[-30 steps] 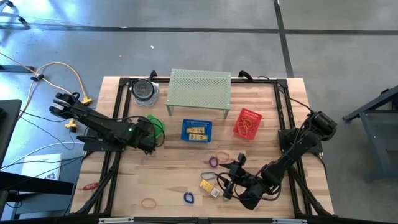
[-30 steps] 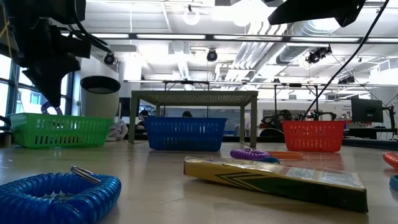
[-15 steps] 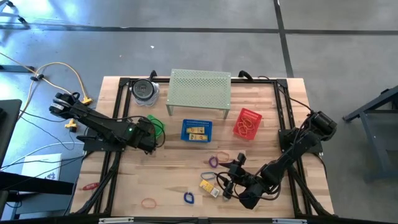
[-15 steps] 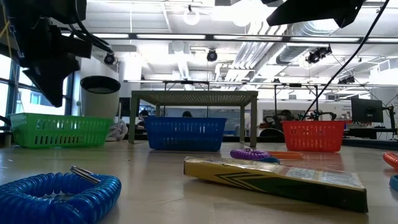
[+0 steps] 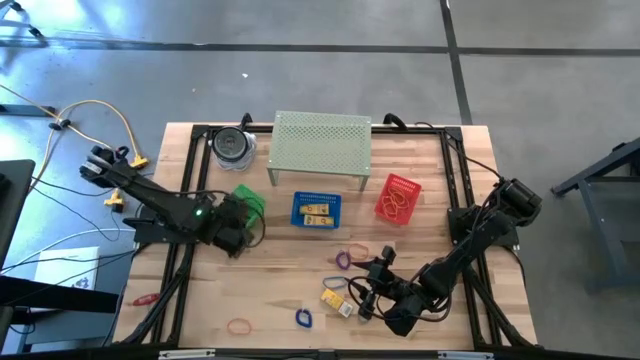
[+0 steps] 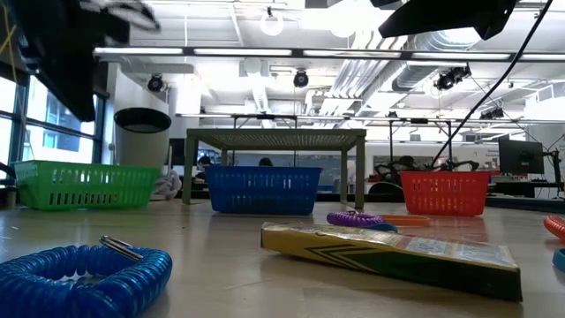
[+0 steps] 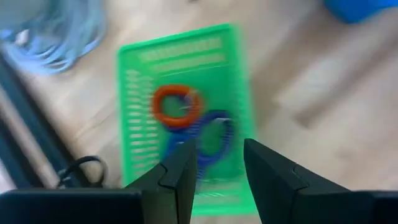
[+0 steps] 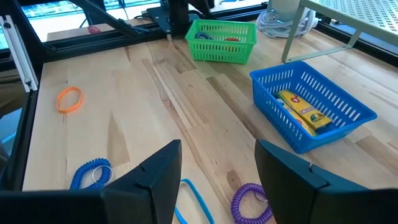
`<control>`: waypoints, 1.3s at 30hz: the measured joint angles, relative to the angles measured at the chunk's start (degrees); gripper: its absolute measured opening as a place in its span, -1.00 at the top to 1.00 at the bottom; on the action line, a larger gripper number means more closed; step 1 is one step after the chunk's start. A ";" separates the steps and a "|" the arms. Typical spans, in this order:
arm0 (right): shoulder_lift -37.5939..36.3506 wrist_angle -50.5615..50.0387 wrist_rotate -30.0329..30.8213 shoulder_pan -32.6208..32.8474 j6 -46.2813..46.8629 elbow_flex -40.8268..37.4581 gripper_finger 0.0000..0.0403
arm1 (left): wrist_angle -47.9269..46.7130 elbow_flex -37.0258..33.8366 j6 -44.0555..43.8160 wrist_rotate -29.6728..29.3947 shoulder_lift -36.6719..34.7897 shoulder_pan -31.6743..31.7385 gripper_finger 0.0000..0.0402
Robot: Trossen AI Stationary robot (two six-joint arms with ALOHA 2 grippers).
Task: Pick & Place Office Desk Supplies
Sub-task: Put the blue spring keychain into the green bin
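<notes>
The blue basket (image 5: pixel 316 209) sits mid-table, and everything is placed from it. Nearest the table's front edge, well in front of the basket, lie a blue coil (image 5: pixel 304 319) and, off to its left side, an orange band (image 5: pixel 239 325). A red band (image 5: pixel 144 298) lies farther left, near the table's edge.

The right gripper (image 5: pixel 363 297) hovers in front of the basket and slightly right, its fingers apart and holding nothing. Just beside it lies one yellow block (image 5: pixel 335 298); it shows in the low view as a flat yellow box (image 6: pixel 388 253) on the wood. A purple coil (image 5: pixel 343 260) lies between the gripper and the basket, with thin band loops (image 5: pixel 357 252) just beside it. From the right wrist, the gripper's fingers (image 8: pixel 145 180) frame a thin blue band.

The basket itself holds yellow blocks (image 8: pixel 303 111).

Left of the basket stands a green basket (image 5: pixel 245 201), and the left gripper (image 5: pixel 237 224) hangs above its near edge with fingers (image 7: pixel 180 171) slightly apart and empty. In the green basket (image 7: pixel 235 130) lie an orange coil (image 7: pixel 176 106) and a blue coil (image 7: pixel 212 140), touching each other.

Right of the blue basket stands a red basket (image 5: pixel 398 198) holding orange bands (image 5: pixel 394 205). Behind the blue basket stands a pale perforated shelf (image 5: pixel 321 139), and left of that a round container (image 5: pixel 232 146).
</notes>
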 joint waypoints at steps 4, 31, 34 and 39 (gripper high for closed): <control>0.00 0.00 -0.04 0.02 0.03 0.00 0.04 | 9.74 1.16 3.97 -0.12 0.00 -5.99 0.38; 0.04 0.00 -1.58 0.00 0.46 0.00 0.04 | 54.01 1.16 28.06 -0.13 17.86 -13.55 0.37; 0.04 0.00 -1.48 0.00 0.46 0.00 0.04 | 58.94 1.13 34.93 0.49 22.14 -13.16 0.37; 0.04 -0.04 -1.46 0.00 0.44 0.00 0.04 | 69.13 1.10 53.77 0.91 28.66 -13.73 0.37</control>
